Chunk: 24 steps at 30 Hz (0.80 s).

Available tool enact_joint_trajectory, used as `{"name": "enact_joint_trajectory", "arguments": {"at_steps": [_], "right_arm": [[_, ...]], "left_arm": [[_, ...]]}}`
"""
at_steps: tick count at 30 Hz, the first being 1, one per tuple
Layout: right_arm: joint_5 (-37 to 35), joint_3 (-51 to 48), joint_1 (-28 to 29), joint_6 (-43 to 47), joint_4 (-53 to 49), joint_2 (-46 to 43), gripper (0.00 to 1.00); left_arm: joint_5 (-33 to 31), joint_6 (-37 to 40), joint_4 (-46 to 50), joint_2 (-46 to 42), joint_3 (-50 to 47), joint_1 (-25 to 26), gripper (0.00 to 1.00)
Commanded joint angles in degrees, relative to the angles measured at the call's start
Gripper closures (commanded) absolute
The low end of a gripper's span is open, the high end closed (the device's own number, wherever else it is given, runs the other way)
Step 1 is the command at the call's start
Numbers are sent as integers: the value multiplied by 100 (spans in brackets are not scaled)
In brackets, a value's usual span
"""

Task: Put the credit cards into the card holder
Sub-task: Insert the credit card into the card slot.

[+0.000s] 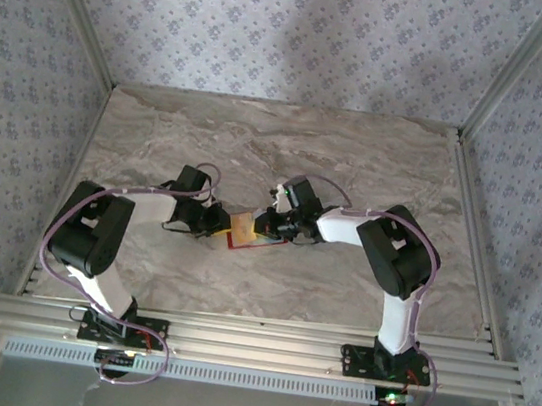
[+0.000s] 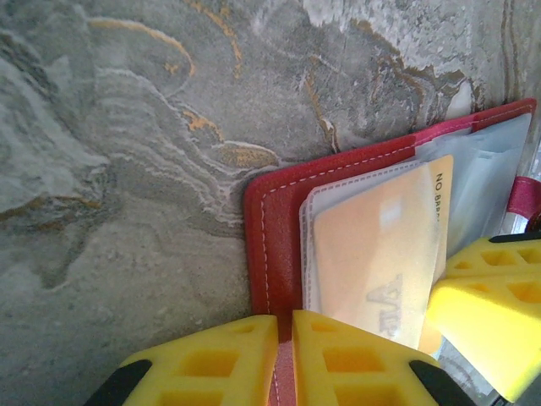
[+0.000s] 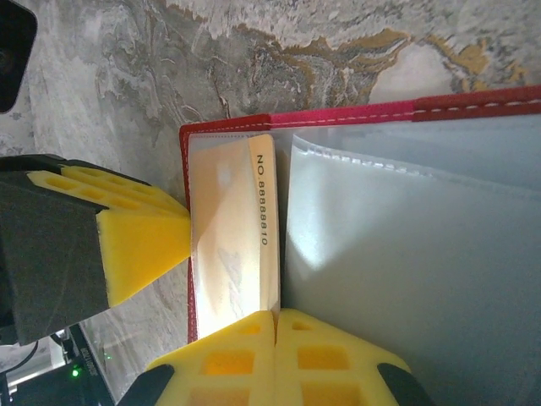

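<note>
The credit card (image 3: 228,245) sits partway inside a clear sleeve (image 3: 406,254) of the open card holder (image 2: 275,228), mid-surface (image 1: 278,154), slightly toward its near edge. The left pincer (image 2: 285,359) clamps the holder's red edge. The right pincer (image 3: 275,342) is closed at the card's end. The next move, I judge, is to slide the card fully home. Its print reads "NO" and a run of eights.

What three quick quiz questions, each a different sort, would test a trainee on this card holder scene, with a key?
1. True or false: the card holder lies folded shut on the table.
2. Multiple choice: the left tool pinches the holder's A) red edge, B) snap strap, C) far corner.
3. Short answer: what partly covers the credit card?
Key: 1 false, it lies open; 2 A; 3 a clear plastic sleeve.
</note>
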<state>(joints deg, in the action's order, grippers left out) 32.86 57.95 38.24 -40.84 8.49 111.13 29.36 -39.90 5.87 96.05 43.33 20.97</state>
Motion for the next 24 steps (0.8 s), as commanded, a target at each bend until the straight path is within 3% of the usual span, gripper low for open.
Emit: {"name": "enact_joint_trajectory", "arguments": {"at_steps": [1, 11, 24], "right_arm": [[-171, 178, 216, 195, -393, 74, 100], [-327, 451, 384, 392, -700, 148, 100], [-1121, 882, 349, 1297, -2390, -335, 69]], "left_arm": [[-265, 99, 310, 335, -62, 63, 84], [-282, 112, 327, 340, -44, 74, 84], [-322, 145, 375, 335, -35, 65, 85]]}}
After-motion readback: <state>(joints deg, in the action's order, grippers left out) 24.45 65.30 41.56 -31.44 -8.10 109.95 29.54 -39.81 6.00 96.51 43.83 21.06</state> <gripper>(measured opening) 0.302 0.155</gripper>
